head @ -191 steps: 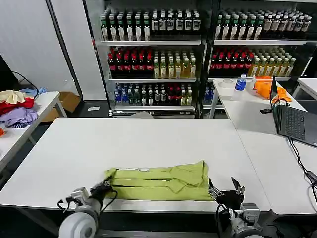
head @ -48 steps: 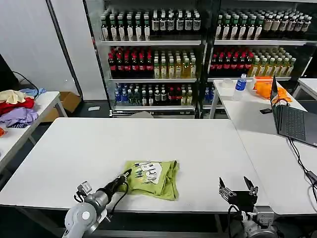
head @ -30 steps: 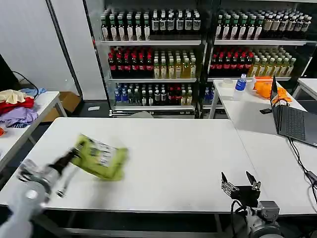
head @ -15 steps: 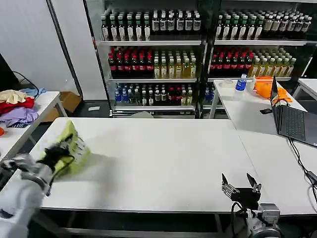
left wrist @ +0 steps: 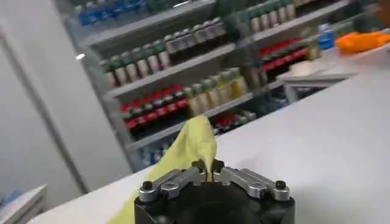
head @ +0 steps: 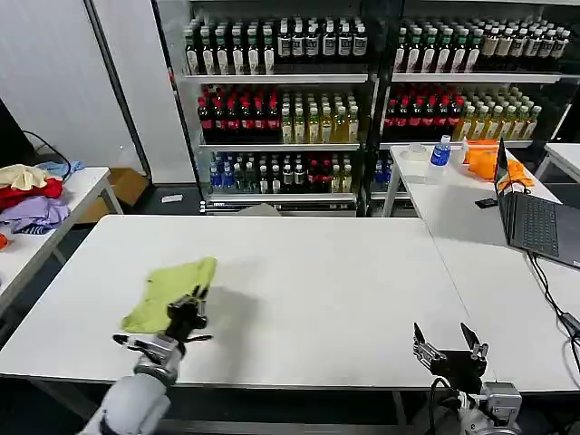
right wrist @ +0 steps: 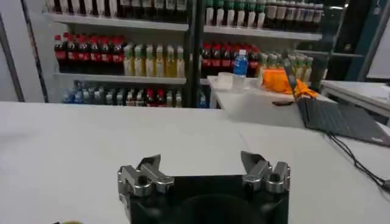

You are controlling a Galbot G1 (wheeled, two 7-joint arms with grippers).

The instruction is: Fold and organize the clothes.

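The left hand (head: 188,308) is pressed together on the near edge of the shirt (head: 170,294), which is held up smooth just beyond it over the left part of the desk (head: 317,272). The hand covers that edge in the left wrist view, where the shirt (left wrist: 189,149) rises in a peak above the fingers (left wrist: 177,178); its print is hidden. The right hand (head: 450,349) hangs spread off the desk's near right edge, well apart. Beyond stand shelves of bottles (head: 281,109); right of the right hand, a laptop (head: 535,222).
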